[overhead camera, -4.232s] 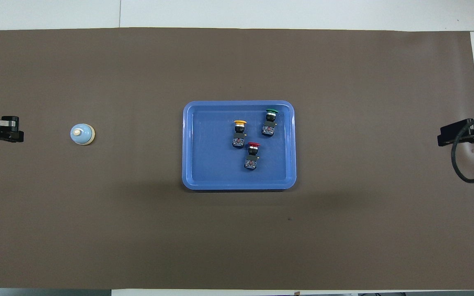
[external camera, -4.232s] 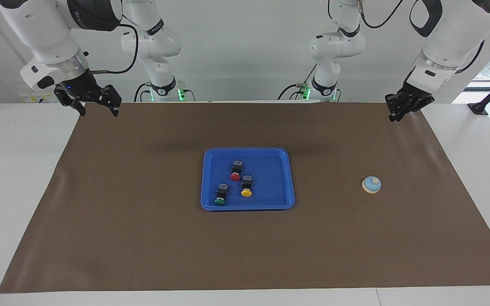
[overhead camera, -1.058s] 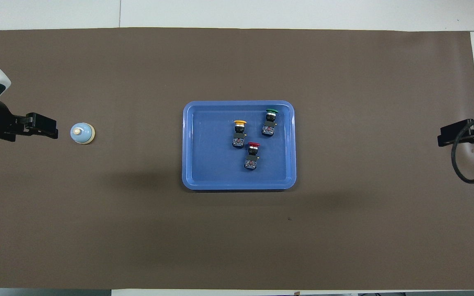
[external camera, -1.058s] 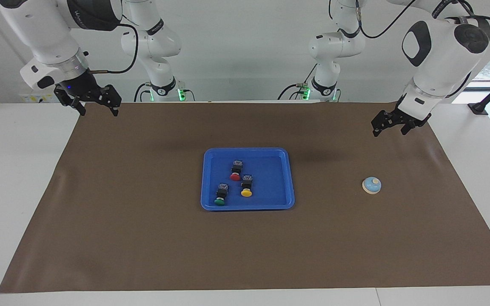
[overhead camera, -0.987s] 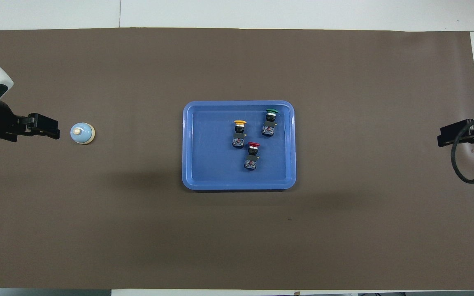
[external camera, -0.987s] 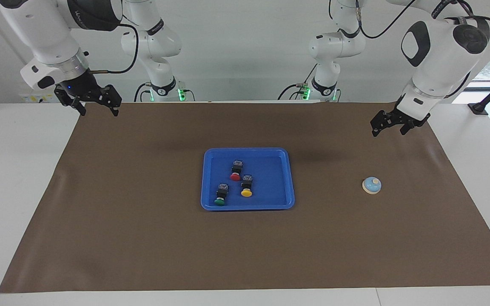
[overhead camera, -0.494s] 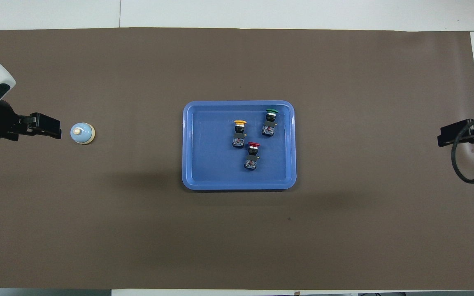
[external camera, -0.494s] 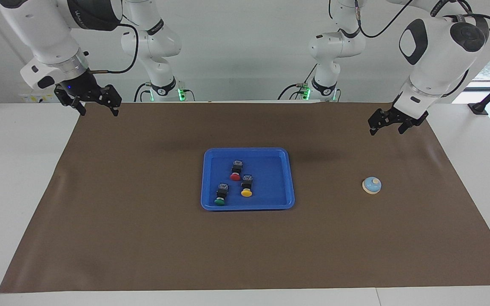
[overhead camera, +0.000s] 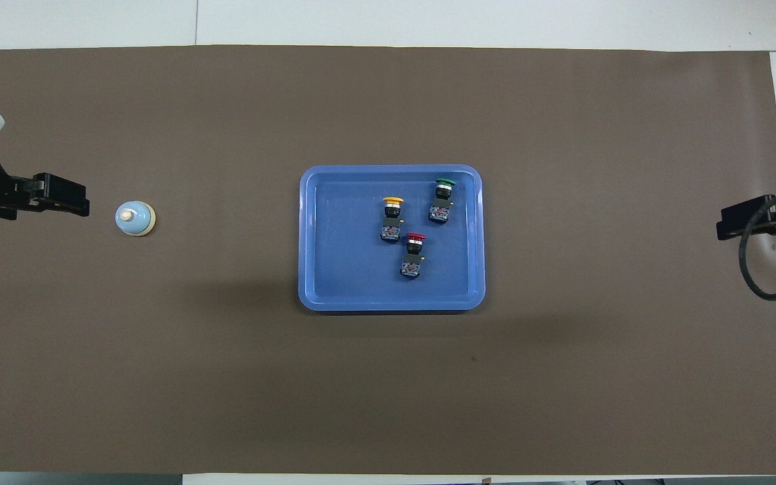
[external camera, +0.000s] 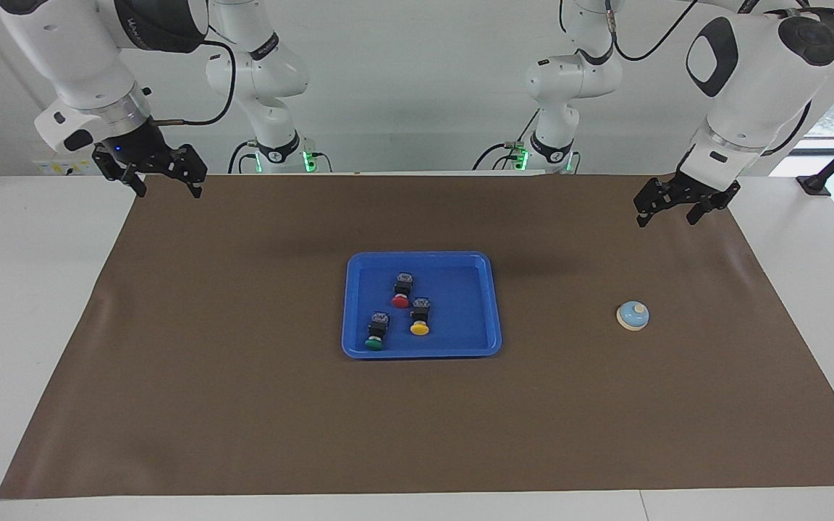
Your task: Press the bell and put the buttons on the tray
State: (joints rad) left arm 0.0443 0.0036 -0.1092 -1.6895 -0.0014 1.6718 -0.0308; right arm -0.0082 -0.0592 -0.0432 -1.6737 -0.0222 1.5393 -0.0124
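Left end effector (external camera: 667, 210) hangs above your brown-covered surface (external camera: 243, 405), empty and open. Your small light-blue domed bell (external camera: 633, 315) with cream knob sits untouched.

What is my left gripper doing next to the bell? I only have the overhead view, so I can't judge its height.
Observer: The left gripper hangs high in the air over the brown mat, well above the bell. Nothing touches the bell.
Operator: Is that gripper open?
Observer: Yes. In the facing view its fingers stand apart, with nothing between them.
Operator: And the right gripper? I see only its tip.
Observer: The right gripper is also raised and open, over the mat's edge at the right arm's end. That arm waits.
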